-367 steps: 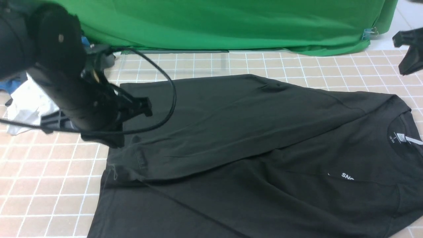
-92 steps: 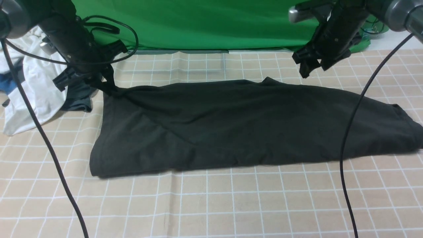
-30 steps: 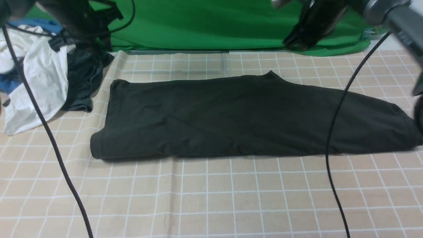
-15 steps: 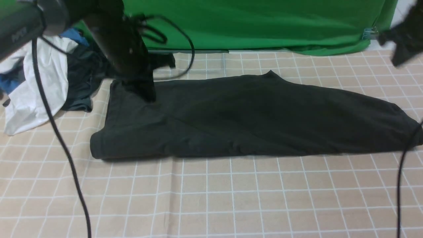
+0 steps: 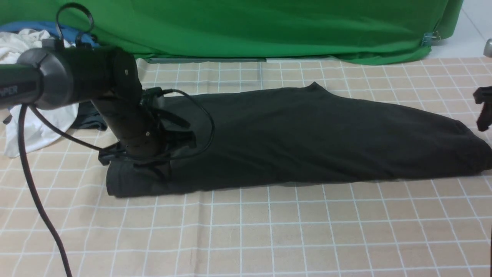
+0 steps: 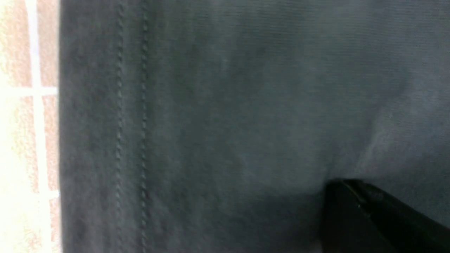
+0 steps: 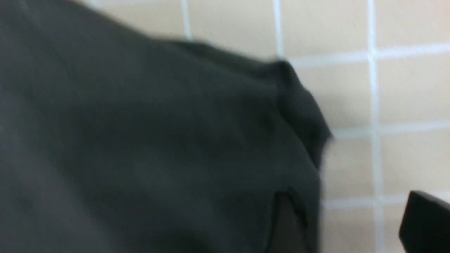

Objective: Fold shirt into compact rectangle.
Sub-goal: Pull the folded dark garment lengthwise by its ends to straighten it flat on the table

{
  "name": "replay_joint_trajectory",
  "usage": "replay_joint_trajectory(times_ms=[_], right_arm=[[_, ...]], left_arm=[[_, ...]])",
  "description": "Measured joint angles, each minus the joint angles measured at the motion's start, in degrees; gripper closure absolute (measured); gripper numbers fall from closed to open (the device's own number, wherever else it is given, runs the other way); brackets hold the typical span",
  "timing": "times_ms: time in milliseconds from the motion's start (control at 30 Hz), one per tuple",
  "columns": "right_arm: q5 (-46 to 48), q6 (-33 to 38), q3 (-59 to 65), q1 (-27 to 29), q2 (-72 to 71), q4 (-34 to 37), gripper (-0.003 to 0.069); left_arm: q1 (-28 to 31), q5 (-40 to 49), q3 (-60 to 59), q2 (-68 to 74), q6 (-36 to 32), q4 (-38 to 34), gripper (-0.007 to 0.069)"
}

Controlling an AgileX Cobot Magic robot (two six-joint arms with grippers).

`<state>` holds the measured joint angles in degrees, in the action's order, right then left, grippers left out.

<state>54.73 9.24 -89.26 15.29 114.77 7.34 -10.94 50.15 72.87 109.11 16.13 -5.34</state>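
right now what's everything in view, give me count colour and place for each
shirt: one, black, folded into a long strip across the middle of the table
tablecloth: one, beige with a white grid, covering the table
backdrop cloth: one, green, along the far edge
clothes pile: one heap, white, blue and dark, far left
left gripper: one, black, shut, down on the shirt's left end
right gripper: one, black, near the shirt's right end, open

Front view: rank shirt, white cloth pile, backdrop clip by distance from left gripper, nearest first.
1. shirt: right under the left gripper, at its left end.
2. white cloth pile: left of the shirt's end.
3. backdrop clip: far right, at the back.
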Motion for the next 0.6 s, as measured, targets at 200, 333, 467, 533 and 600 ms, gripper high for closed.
replay_joint_trajectory(times_ms=[200, 333, 467, 533, 600], right_arm=[[-0.4, 0.0, 0.0, 0.0, 4.8, 3.1, 0.0228], [-0.5, 0.8, 0.1, 0.0, 6.2, 3.3, 0.0438], [-1.0, 1.8, 0.1, 0.0, 4.8, 3.2, 0.059], [-1.0, 1.9, 0.1, 0.0, 3.6, 2.3, 0.0592], [-0.9, 1.2, 0.1, 0.0, 2.5, 0.9, 0.0592]], left_arm=[[0.0, -0.4, -0.2, 0.0, 0.7, 0.5, 0.0612], [0.0, -0.4, -0.2, 0.0, 0.9, 0.7, 0.0612], [0.0, -0.4, -0.2, 0.0, 1.0, 0.7, 0.0612], [0.0, -0.3, -0.2, 0.0, 1.1, 0.7, 0.0612], [0.0, -0.3, -0.2, 0.0, 1.1, 0.7, 0.0612]])
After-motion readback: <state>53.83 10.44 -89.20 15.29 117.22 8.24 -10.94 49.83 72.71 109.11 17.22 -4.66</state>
